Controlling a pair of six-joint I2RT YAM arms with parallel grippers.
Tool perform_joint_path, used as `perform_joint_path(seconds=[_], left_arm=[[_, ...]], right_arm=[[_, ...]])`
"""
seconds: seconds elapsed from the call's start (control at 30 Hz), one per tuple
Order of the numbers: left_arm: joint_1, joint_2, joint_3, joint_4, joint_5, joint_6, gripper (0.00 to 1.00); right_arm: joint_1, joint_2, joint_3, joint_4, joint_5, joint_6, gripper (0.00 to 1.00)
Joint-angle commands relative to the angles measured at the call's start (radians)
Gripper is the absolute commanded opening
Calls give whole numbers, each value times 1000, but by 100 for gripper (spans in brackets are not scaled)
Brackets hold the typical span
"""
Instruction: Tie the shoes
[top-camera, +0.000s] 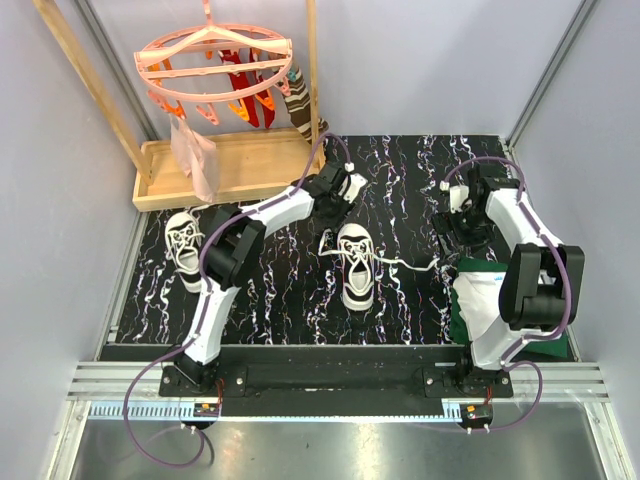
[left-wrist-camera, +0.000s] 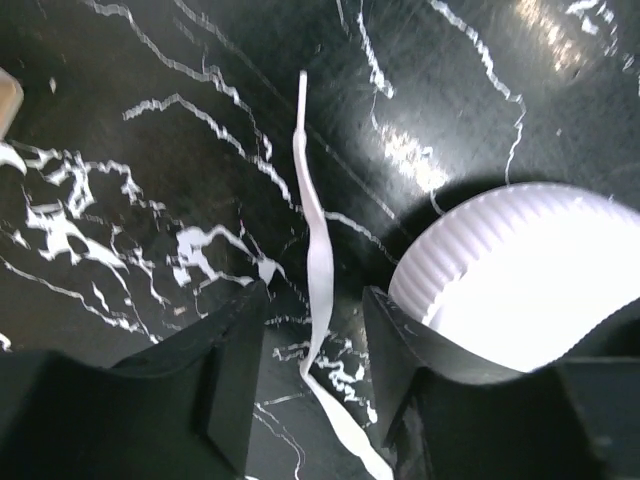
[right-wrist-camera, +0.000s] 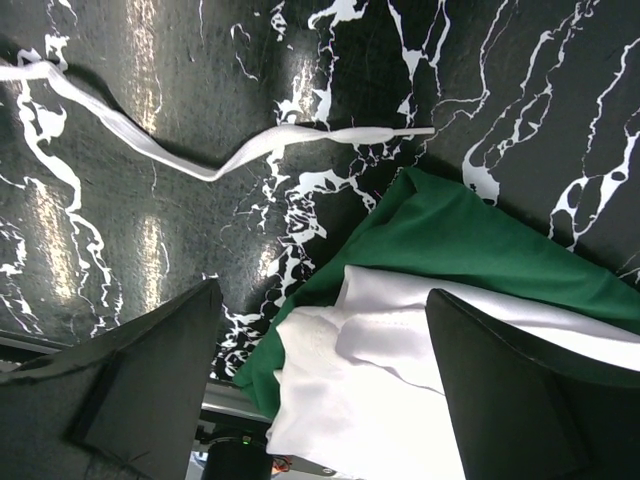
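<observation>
One black shoe (top-camera: 356, 264) with a white toe cap lies mid-table, its laces untied; the other shoe (top-camera: 184, 246) lies at the left edge. My left gripper (top-camera: 333, 205) hovers just behind the middle shoe. In the left wrist view it (left-wrist-camera: 315, 340) is open, and a white lace (left-wrist-camera: 318, 250) runs between its fingers without touching them, with the toe cap (left-wrist-camera: 520, 270) at the right. A second lace (top-camera: 405, 264) trails right toward my right gripper (top-camera: 457, 238). In the right wrist view that gripper (right-wrist-camera: 325, 370) stands wide open above the cloth, with the lace (right-wrist-camera: 250, 150) lying farther off.
A folded white-and-green cloth (right-wrist-camera: 420, 300) lies at the right near the table's front. A wooden tray (top-camera: 240, 170) stands at the back left under a pink clip hanger (top-camera: 215, 55) with a striped sock (top-camera: 298, 100) and a clear bag (top-camera: 195, 150).
</observation>
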Motion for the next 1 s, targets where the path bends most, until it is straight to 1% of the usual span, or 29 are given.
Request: perform_joint_path(seconds=[0.0, 0.03, 0.07, 0.13, 0.23, 0.27, 0.37, 0.43, 0.47, 0.53, 0.67, 0.77, 0.9, 0.97], left_arm=[[-4, 30, 51, -61, -17, 27, 38], [-2, 31, 51, -70, -17, 31, 34], [-2, 27, 53, -81, -15, 37, 17], [-2, 11, 50, -105, -15, 42, 1], [-2, -61, 6, -93, 1, 50, 0], [-2, -112, -7, -81, 18, 47, 0], [-2, -209, -47, -35, 43, 22, 0], [-2, -245, -56, -16, 50, 14, 0], [-2, -274, -62, -13, 55, 5, 0], [-2, -300, -68, -10, 63, -3, 0], [-2, -376, -126, 27, 83, -41, 0], [-2, -433, -163, 65, 107, -79, 0], [-1, -498, -229, 106, 146, -107, 0], [-2, -529, -252, 129, 162, -119, 0]], right_arm=[[6, 20, 55, -17, -46, 30, 90], [6, 25, 58, -17, -54, 28, 89], [8, 28, 61, -23, -59, 27, 88], [11, 42, 69, -25, -56, 19, 86], [17, 65, 85, -31, -50, 33, 80], [18, 69, 89, -29, -50, 39, 78], [37, 78, 95, -19, -48, 71, 75], [43, 86, 89, -14, -46, 94, 72], [73, 91, 87, -9, -45, 102, 72], [84, 104, 78, 0, -43, 131, 72], [106, 129, 41, 53, -36, 208, 73], [118, 137, 12, 86, -22, 248, 77], [127, 140, -17, 126, 10, 265, 78], [127, 156, -14, 138, 12, 271, 77]])
